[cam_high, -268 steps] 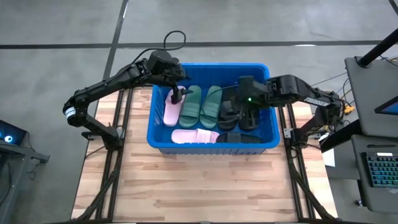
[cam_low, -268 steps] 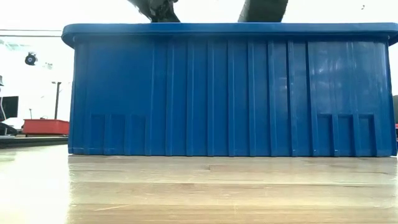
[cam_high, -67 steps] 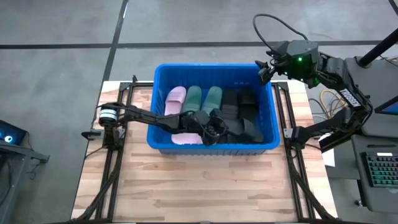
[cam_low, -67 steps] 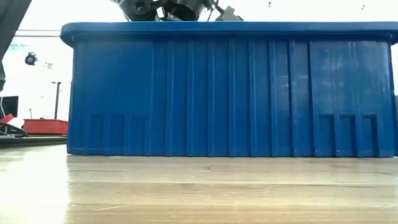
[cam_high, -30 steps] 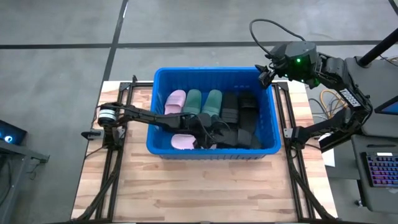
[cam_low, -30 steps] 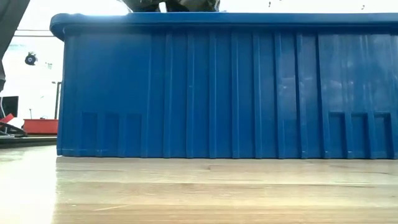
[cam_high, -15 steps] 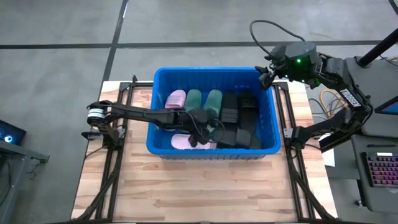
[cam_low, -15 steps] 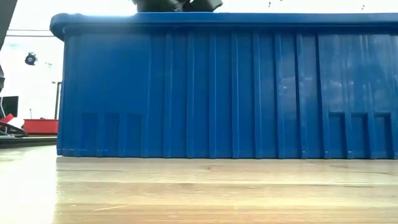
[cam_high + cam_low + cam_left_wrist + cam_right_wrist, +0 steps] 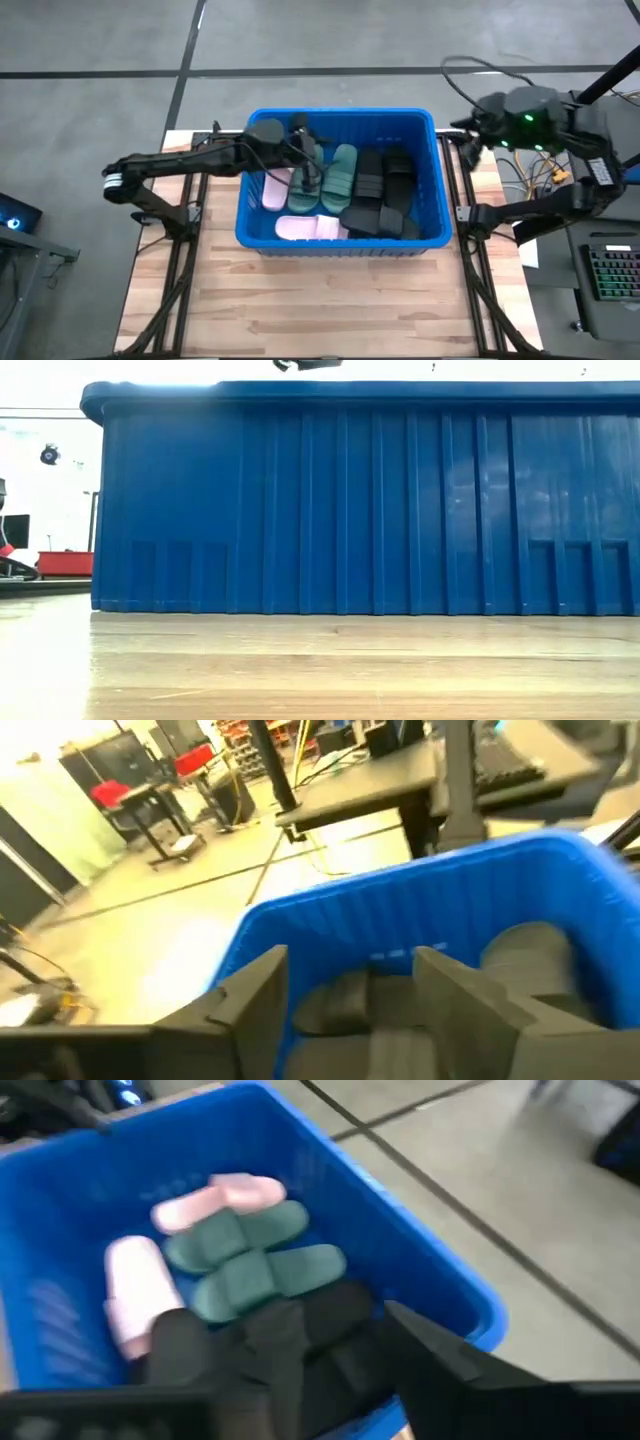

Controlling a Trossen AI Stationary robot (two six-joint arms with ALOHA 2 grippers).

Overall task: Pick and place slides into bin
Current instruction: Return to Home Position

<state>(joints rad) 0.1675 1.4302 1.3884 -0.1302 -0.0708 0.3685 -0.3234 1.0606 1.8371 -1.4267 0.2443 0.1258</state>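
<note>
The blue bin [image 9: 340, 114] stands on the wooden table and fills the low view [image 9: 340, 500]. Several slides lie in it: a pink one [image 9: 275, 188] at the left, a pink one [image 9: 310, 228] by the near wall, two green ones [image 9: 341, 175] in the middle, and black ones [image 9: 385, 178] at the right. My left gripper [image 9: 308, 170] hangs over the bin's left half, open and empty; its wrist view shows open fingers [image 9: 255, 995] above black slides [image 9: 345, 1005]. My right gripper [image 9: 468, 133] is open and empty beyond the bin's far right corner.
The bare wooden tabletop [image 9: 320, 300] lies in front of the bin. Metal frame rails [image 9: 185, 250] run along both sides of the table. A keyboard [image 9: 610, 270] and cables lie on a stand at the right.
My left gripper has risen out of the slides near the bin's near wall and gone toward the bin's far left, above the slides. My right arm has drawn back toward the table's right edge. The near pink slide now shows more fully.
</note>
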